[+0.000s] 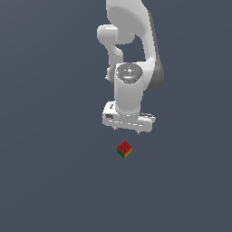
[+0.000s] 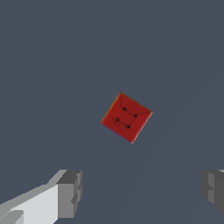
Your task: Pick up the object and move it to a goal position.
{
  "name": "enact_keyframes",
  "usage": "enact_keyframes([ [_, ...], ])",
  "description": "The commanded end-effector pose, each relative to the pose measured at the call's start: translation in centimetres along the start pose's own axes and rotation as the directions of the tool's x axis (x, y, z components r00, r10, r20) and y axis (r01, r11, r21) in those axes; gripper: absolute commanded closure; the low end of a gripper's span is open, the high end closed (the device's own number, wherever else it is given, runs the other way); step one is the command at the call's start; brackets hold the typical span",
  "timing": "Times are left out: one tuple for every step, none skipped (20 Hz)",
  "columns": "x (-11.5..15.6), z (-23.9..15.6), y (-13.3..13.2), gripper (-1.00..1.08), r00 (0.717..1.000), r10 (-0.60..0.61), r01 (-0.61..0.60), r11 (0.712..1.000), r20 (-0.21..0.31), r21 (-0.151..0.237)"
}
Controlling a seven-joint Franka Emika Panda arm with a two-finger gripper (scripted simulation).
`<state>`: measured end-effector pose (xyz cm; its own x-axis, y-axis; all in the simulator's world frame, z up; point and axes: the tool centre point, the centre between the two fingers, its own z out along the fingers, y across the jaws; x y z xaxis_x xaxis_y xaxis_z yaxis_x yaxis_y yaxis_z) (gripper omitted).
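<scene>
Exterior view is showing the white arm reaching down over a plain grey worktop (image 1: 45, 181), with the hand (image 1: 127, 131) hanging above the cube (image 1: 124, 149) and apart from it — no contact is visible. The cube is lying on the worktop just below the hand, slightly toward the exterior view's left of the hand's centre, red dotted face up, with green and yellow faces showing at its lower sides.

Wrist view is showing the same red face (image 2: 127, 117) turned at an angle to the line between the two fingers (image 2: 70, 193), which are standing wide apart with nothing between them. The hand is released and holding nothing.

Judged from this, the approach step is in hand: the pick has not yet begun, and no goal marker is showing in either view.

The next move is calling for three things — centring the hand over the cube, since it is sitting off the midline between the fingers; turning the wrist so the pads are meeting flat faces rather than corners; then lowering until the fingers are straddling the cube before closing.
</scene>
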<state>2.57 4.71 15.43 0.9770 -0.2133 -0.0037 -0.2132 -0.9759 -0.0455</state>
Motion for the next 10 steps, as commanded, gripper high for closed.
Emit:
enact_keyframes([
  [0.4, 0.7, 0.0, -0.92, 0.998, 0.063, -0.063, 0.998, 0.0, -0.003],
  [0.6, 1.0, 0.0, -0.92, 0.996, 0.089, -0.089, 0.996, 0.0, -0.004],
  [0.8, 1.3, 0.0, -0.92, 0.993, 0.116, -0.116, 0.993, 0.0, -0.006],
  [1.0, 1.6, 0.0, -0.92, 0.99, 0.143, -0.143, 0.99, 0.0, -0.007],
  [1.2, 1.9, 0.0, -0.92, 0.986, 0.169, -0.169, 0.986, -0.001, -0.009],
  [1.4, 2.2, 0.0, -0.92, 0.981, 0.195, -0.195, 0.981, -0.001, -0.011],
  [1.5, 2.6, 0.0, -0.92, 0.975, 0.221, -0.221, 0.975, -0.002, -0.012],
  [1.7, 2.9, 0.0, -0.92, 0.969, 0.247, -0.247, 0.969, -0.003, -0.014],
  [1.9, 3.2, 0.0, -0.92, 0.962, 0.273, -0.273, 0.962, -0.004, -0.016],
  [2.1, 3.5, 0.0, -0.92, 0.954, 0.298, -0.298, 0.954, -0.005, -0.017],
])
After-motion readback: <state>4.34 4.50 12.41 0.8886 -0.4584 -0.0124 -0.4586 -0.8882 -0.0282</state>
